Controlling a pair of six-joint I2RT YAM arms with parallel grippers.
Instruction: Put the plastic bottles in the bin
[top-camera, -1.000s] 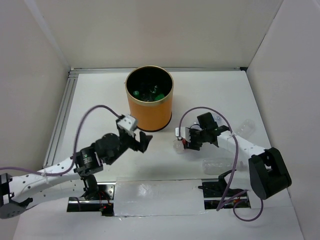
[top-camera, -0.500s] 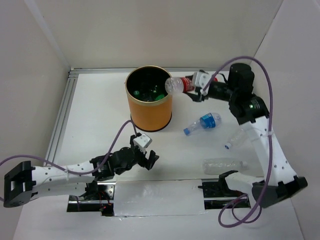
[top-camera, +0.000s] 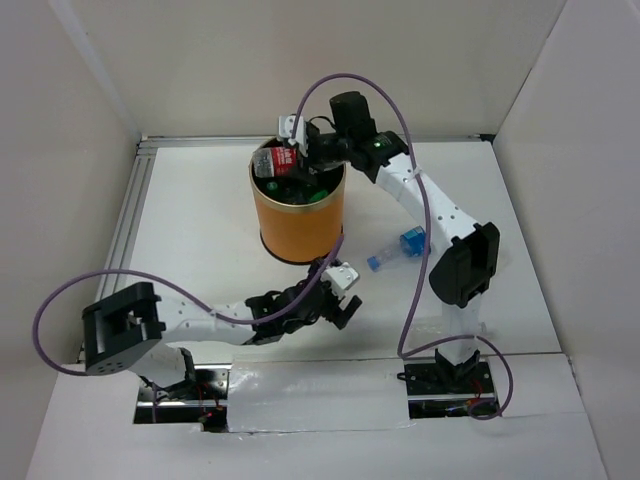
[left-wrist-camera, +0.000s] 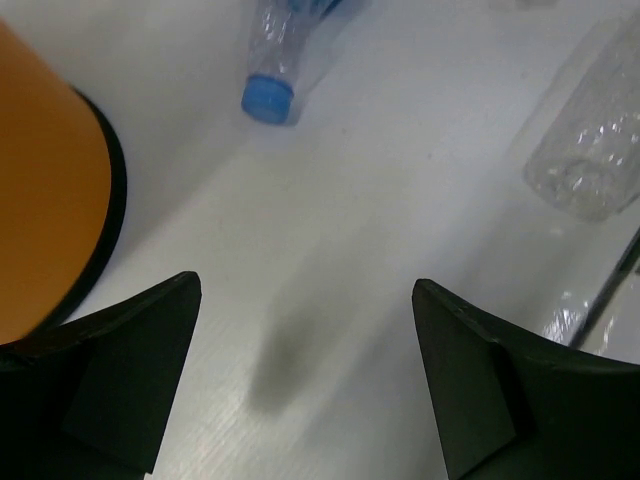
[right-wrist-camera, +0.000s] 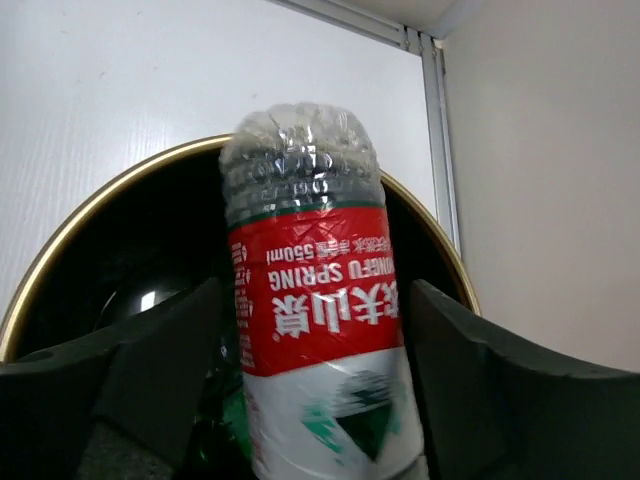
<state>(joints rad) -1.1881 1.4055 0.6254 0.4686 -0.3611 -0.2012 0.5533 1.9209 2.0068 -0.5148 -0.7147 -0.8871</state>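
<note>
Releasing red bottle over bin, gripper opening

Right gripper (top-camera: 286, 157) is releasing the red bottle (right-wrist-camera: 315, 300). Half a second ago the bottle lay across the rim. It now points base-first ahead of the fingers, over the bin (top-camera: 300, 225) mouth, though whether it is below the rim is unclear. Opening should drop it in. Left gripper (left-wrist-camera: 305, 290), jaws wide and empty, has advanced past the bin base. The blue bottle (left-wrist-camera: 272, 70) lies ahead of it, and a clear bottle (left-wrist-camera: 590, 150) lies ahead-right.
</note>
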